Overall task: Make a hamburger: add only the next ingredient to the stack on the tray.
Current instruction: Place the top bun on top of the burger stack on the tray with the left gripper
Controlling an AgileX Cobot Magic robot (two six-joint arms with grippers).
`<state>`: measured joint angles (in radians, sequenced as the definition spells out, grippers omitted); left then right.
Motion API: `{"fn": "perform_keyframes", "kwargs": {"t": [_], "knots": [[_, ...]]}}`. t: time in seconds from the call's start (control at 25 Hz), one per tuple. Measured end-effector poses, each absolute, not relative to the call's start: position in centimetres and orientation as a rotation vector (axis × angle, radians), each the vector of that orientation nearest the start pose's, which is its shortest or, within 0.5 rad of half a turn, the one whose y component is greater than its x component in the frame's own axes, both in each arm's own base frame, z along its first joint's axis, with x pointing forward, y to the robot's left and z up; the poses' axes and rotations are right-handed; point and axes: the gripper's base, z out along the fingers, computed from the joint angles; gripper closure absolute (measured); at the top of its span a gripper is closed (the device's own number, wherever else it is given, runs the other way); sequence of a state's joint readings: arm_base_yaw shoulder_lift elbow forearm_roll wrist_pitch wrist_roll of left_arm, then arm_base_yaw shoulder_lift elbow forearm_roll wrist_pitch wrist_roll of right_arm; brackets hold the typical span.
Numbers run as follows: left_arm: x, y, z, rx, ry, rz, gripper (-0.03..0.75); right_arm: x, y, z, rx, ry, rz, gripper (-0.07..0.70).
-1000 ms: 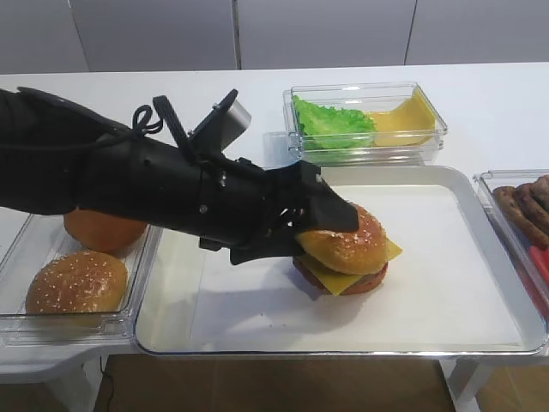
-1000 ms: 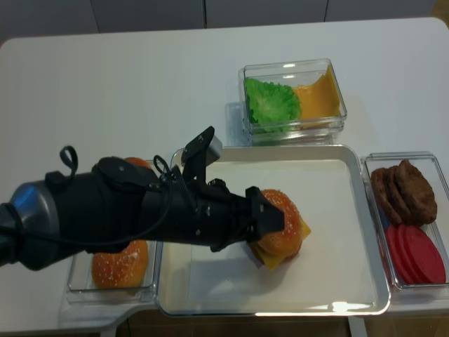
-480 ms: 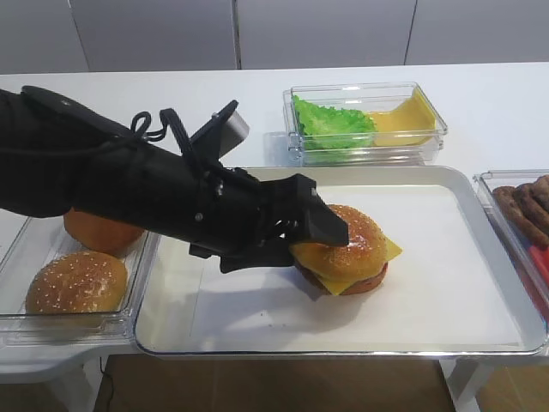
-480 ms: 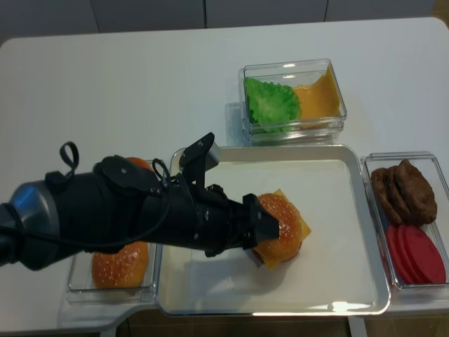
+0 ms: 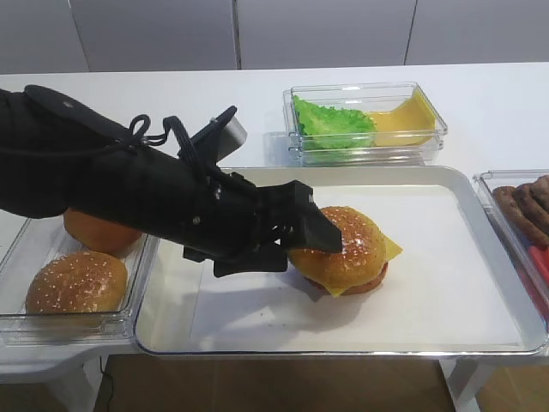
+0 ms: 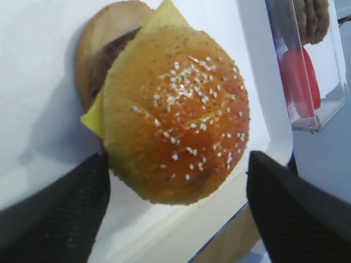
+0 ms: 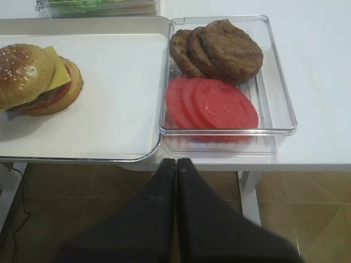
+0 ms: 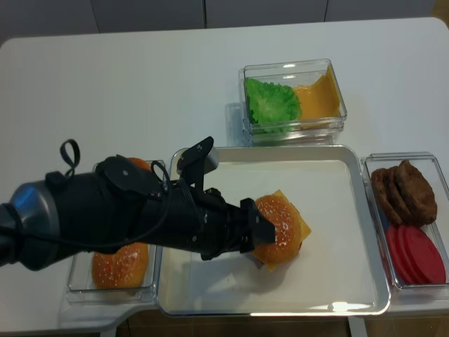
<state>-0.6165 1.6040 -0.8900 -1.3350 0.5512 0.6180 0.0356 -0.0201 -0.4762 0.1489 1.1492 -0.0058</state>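
Note:
The seeded bun top (image 5: 350, 245) (image 6: 175, 109) lies on the stack, over the yellow cheese slice (image 5: 391, 250) (image 6: 164, 13) and the brown patty (image 6: 107, 55), on the paper-lined metal tray (image 5: 343, 350) (image 8: 280, 311). My left gripper (image 5: 310, 237) (image 8: 257, 229) (image 6: 176, 164) is open. Its black fingers (image 6: 60, 213) stand either side of the bun's near edge, with a gap on the right side. My right gripper (image 7: 176, 162) is shut and empty, hanging higher than the table's front edge, facing the tray (image 7: 82, 159) and the hamburger (image 7: 33, 76).
A clear tub at the left holds another seeded bun (image 5: 75, 281) and a smooth bun (image 5: 99, 230). Behind the tray stands a tub of lettuce (image 5: 334, 120) and cheese (image 5: 403, 120). Right of the tray, a tub holds patties (image 7: 219, 49) and tomato slices (image 7: 219, 104).
My left gripper has moved slightly down and to the left, still astride the bun. The bun has tipped down towards the left and front on the cheese. The right gripper has not moved.

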Motion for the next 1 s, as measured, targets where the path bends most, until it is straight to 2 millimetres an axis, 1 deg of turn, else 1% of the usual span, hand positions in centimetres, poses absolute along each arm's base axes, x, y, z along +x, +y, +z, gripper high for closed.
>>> {"fn": "perform_keyframes", "kwargs": {"t": [0.44,0.64,1.0], "knots": [[23.49,-22.44,22.23,0.151,2.549,-1.254,0.14,-1.01,1.2,26.43,-0.053,2.133,0.202,0.636],[23.56,-22.58,22.45,0.087,2.54,-1.303,0.14,-1.01,1.2,26.43,-0.053,2.133,0.202,0.636],[23.59,-22.61,22.51,0.076,2.534,-1.314,0.14,-1.01,1.2,26.43,-0.053,2.133,0.202,0.636]]}}
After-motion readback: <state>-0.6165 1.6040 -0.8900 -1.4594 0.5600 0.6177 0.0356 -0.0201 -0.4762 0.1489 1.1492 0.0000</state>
